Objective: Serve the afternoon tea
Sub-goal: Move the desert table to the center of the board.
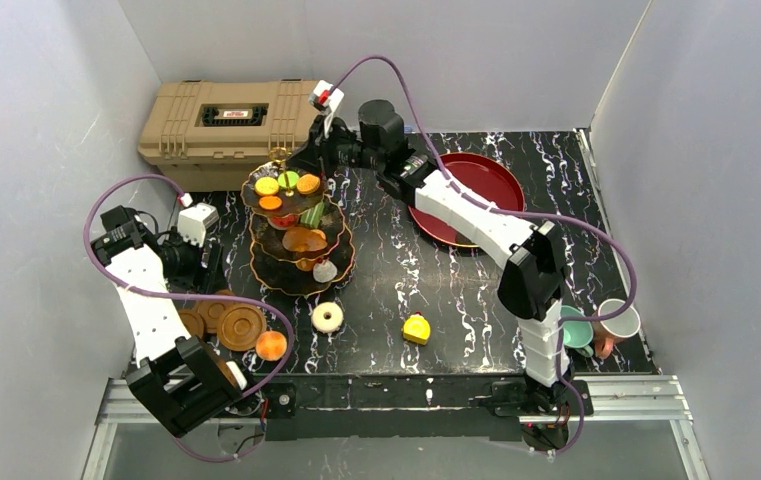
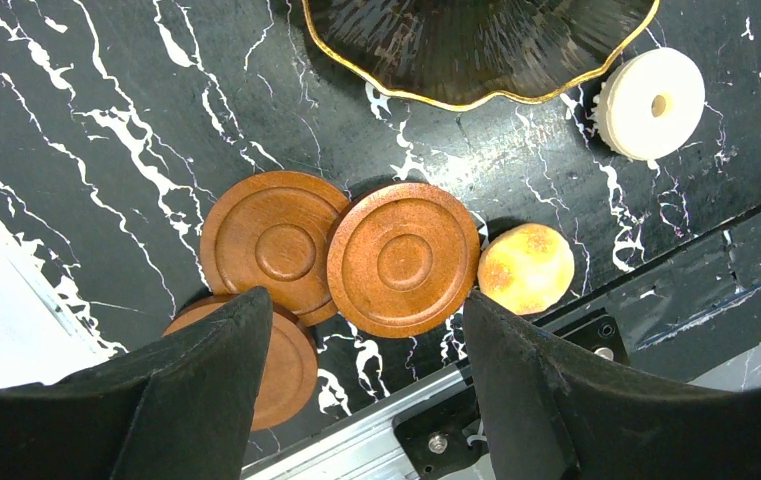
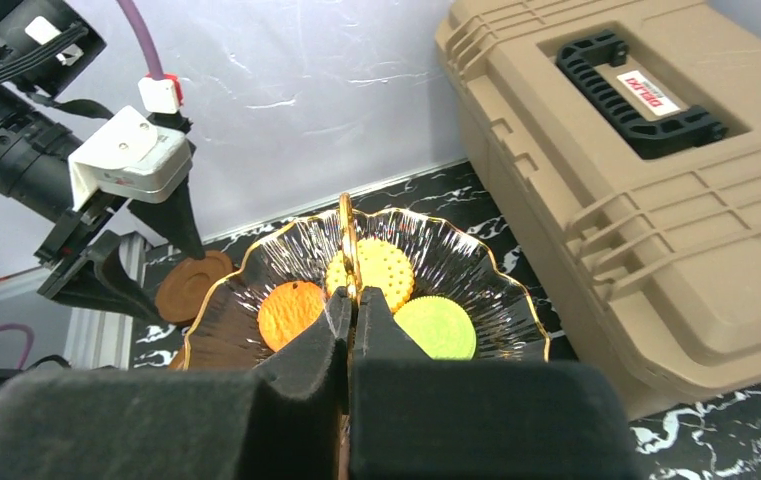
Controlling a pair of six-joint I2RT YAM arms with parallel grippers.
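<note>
The dark three-tier stand [image 1: 296, 240] with gold scalloped rims holds several sweets. My right gripper [image 1: 301, 158] is shut on its thin gold top handle [image 3: 346, 232], pinched between the pads in the right wrist view [image 3: 353, 300]. The top tier [image 3: 496, 300] carries orange [image 3: 291, 312], yellow [image 3: 386, 268] and green [image 3: 438, 328] sweets. My left gripper [image 2: 366, 300] is open and empty, hovering over three brown saucers [image 2: 403, 258] left of the stand. An orange sweet [image 2: 526, 268], a white donut [image 2: 651, 103] and a yellow cake [image 1: 416, 329] lie on the table. Teal [image 1: 576, 328] and white [image 1: 618, 320] cups stand at the front right.
A big tan plastic case [image 1: 231, 120] stands at the back left, just behind the stand. A round red tray [image 1: 481, 178] lies at the back right under the right arm. The table's front metal rail [image 2: 376, 440] runs just below the saucers.
</note>
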